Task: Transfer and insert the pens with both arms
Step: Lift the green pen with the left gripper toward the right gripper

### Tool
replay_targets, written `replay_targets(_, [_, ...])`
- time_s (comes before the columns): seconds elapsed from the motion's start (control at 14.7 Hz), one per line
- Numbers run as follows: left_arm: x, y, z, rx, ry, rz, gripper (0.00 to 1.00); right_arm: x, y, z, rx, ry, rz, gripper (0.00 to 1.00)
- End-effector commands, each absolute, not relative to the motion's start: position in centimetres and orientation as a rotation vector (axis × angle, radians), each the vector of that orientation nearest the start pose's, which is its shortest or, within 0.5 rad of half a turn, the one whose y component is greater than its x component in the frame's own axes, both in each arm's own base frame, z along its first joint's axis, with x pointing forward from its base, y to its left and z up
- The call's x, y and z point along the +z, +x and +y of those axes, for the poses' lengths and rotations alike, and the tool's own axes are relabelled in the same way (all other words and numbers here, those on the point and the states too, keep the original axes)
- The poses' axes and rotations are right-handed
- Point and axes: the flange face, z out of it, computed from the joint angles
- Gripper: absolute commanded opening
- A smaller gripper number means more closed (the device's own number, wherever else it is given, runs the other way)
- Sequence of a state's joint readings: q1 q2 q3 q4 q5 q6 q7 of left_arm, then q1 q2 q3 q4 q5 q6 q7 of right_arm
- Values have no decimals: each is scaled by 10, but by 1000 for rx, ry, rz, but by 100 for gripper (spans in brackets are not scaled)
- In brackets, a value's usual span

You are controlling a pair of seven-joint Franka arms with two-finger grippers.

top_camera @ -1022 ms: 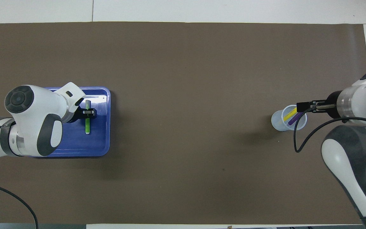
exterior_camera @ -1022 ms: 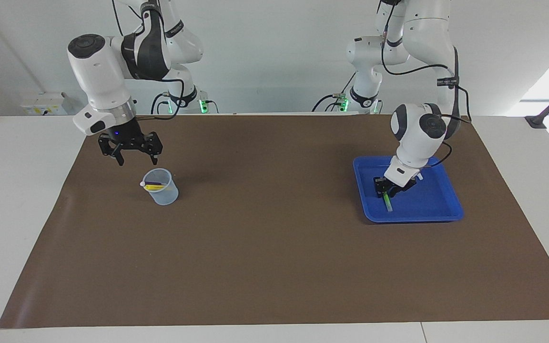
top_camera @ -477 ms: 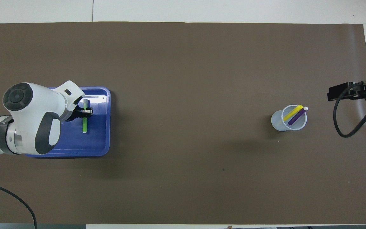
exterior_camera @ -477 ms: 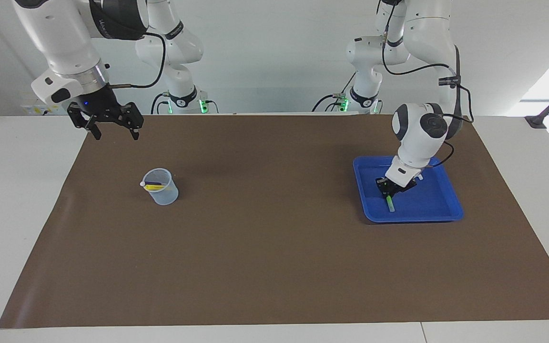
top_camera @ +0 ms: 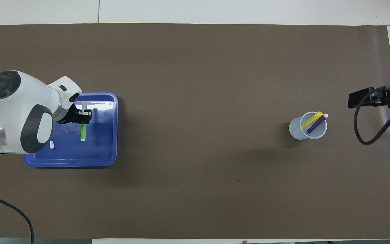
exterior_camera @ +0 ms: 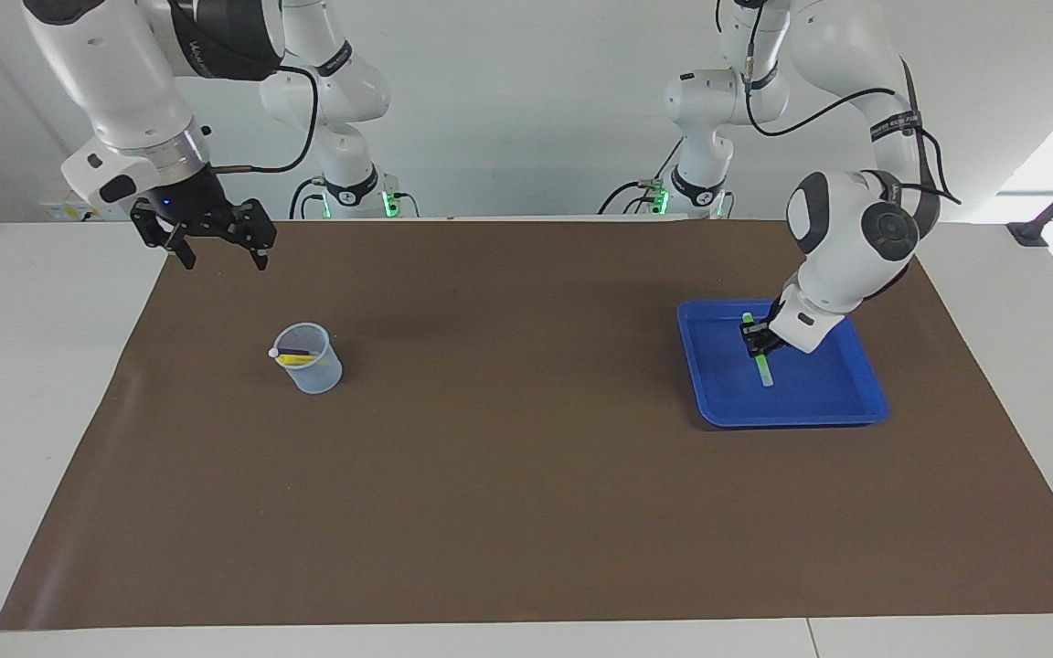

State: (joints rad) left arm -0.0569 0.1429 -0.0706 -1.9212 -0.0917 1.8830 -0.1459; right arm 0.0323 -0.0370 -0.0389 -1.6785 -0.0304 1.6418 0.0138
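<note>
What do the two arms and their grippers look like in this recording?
Both arms are glossy white with rounded joint housings and dark grey or black collars. Black cables loop along them. The left gripper and right gripper are black, two-fingered linkage types; a silver ring and small blue light sit above the right one.

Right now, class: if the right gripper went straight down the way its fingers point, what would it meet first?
The right gripper hangs open and points down; it would likely meet the cup and the pens in it. Depth is uncertain.
</note>
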Motion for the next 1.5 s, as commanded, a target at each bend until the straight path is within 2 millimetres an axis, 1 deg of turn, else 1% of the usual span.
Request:
replay_targets(0.0, [452,565,-83,428,-3211,-295,0,603,548,-2,4,-3168,48,100])
replay_targets(0.07, [468,558,-89,467,-3218,-401,0,603,548,4,0,-3147,40,100])
replay_targets(0.2, [498,541,-100,532,-3235,-623,0,604,548,28,6,-3033,64,100])
replay_targets(0.27, [512,531,-108,559,-3229,-745,0,604,547,44,15,-2969,69,100])
replay_targets(0.41, [535,518,-125,657,-3183,-1058,0,608,545,85,18,-2877,74,100])
replay_targets(0.48, [543,510,-143,720,-3149,-1186,0,611,544,103,-4,-2841,93,100])
replay_targets(0.61, [554,499,-175,869,-3019,-1483,0,616,541,146,-36,-2782,110,100])
replay_targets(0.68, [555,493,-192,962,-2933,-1613,0,615,540,163,-48,-2743,120,100])
replay_targets(0.75, [558,487,-203,1021,-2865,-1743,0,618,540,177,-80,-2695,130,100])
replay_targets(0.82, [557,486,-207,1061,-2781,-1900,0,622,539,189,-98,-2646,151,100])
replay_targets(0.89, [554,481,-218,1098,-2689,-2049,0,625,537,200,-88,-2596,202,100])
replay_targets(0.95, [552,475,-231,1117,-2635,-2133,0,627,536,210,-75,-2560,255,100])
replay_targets(1.02, [548,469,-241,1133,-2579,-2222,0,626,532,224,-62,-2544,286,100])
replay_targets(1.16, [544,457,-260,1166,-2513,-2346,0,623,523,254,-78,-2528,290,100])
replay_targets(1.29, [540,444,-272,1219,-2432,-2454,0,618,519,276,-80,-2524,257,100])
replay_targets(1.43, [539,432,-277,1234,-2394,-2542,0,611,516,286,-62,-2533,231,100])
